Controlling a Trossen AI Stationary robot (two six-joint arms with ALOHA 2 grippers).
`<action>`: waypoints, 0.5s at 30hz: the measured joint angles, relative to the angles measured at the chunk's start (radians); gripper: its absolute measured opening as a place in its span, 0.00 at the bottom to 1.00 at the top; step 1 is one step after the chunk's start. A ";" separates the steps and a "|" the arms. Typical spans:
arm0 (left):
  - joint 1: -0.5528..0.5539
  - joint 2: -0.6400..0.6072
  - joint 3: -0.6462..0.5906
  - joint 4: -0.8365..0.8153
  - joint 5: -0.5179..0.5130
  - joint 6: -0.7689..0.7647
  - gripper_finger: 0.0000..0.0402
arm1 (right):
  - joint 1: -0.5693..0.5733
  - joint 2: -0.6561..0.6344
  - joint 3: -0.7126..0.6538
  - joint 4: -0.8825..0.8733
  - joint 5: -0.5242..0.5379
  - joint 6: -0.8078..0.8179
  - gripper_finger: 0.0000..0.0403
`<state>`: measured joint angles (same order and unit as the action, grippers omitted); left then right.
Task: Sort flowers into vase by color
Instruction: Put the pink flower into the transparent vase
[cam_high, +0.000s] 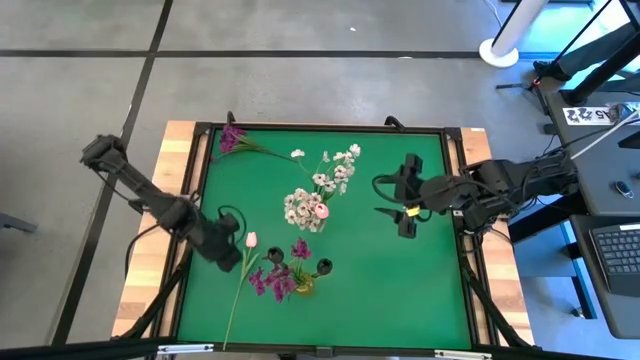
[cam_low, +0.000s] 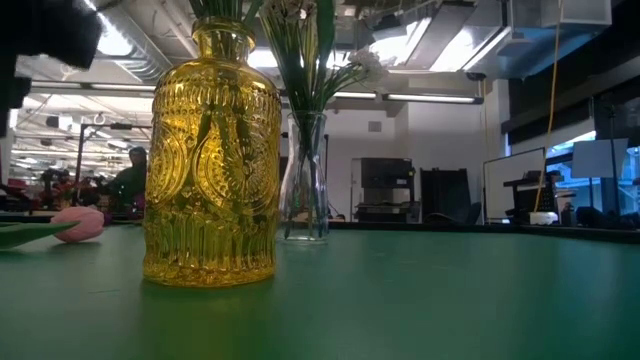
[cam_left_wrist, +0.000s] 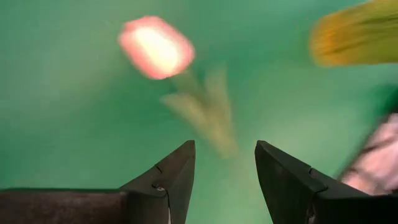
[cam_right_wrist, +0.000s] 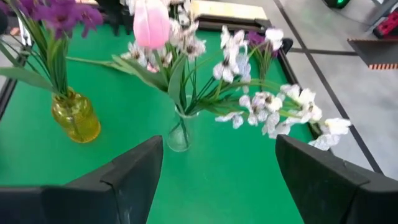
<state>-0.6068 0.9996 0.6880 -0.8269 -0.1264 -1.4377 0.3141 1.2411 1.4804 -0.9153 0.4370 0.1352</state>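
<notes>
Sorting is part done: purple flowers (cam_high: 275, 278) stand in the yellow vase (cam_high: 303, 286), white sprays (cam_high: 305, 208) with one pink bud in the clear vase (cam_high: 316, 226). Left hand (cam_high: 232, 254) hovers open over the loose pink tulip (cam_high: 250, 239) lying on the table (cam_high: 400, 290), fingers straddling its stalk, apparently to pick it up. Right hand (cam_high: 405, 207) waits open, right of the clear vase. One purple stem (cam_high: 233, 139) lies far left.

— Where are the flowers?
— Purple flowers (cam_high: 278, 272) stand in the yellow vase (cam_high: 303, 284); white blossoms (cam_high: 312, 205) with one pink tulip (cam_right_wrist: 151, 23) fill the clear vase (cam_right_wrist: 178, 132).
— Loose ones?
— A pink tulip bud (cam_high: 250, 239) lies flat, stalk toward the front edge; a purple stem (cam_high: 232, 136) lies at the far corner.
</notes>
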 joint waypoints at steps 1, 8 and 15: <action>-0.032 0.017 0.000 0.057 -0.036 -0.016 0.40 | 0.000 0.000 -0.008 0.000 -0.001 0.006 0.76; -0.138 0.161 0.000 0.117 -0.097 -0.173 0.40 | 0.000 0.000 -0.060 0.007 0.000 0.021 0.76; -0.142 0.316 0.000 0.179 -0.019 -0.249 0.40 | 0.000 0.000 -0.067 0.033 0.000 0.019 0.76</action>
<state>-0.7486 1.3154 0.6876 -0.6481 -0.1458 -1.6871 0.3138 1.2415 1.4136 -0.8822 0.4374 0.1539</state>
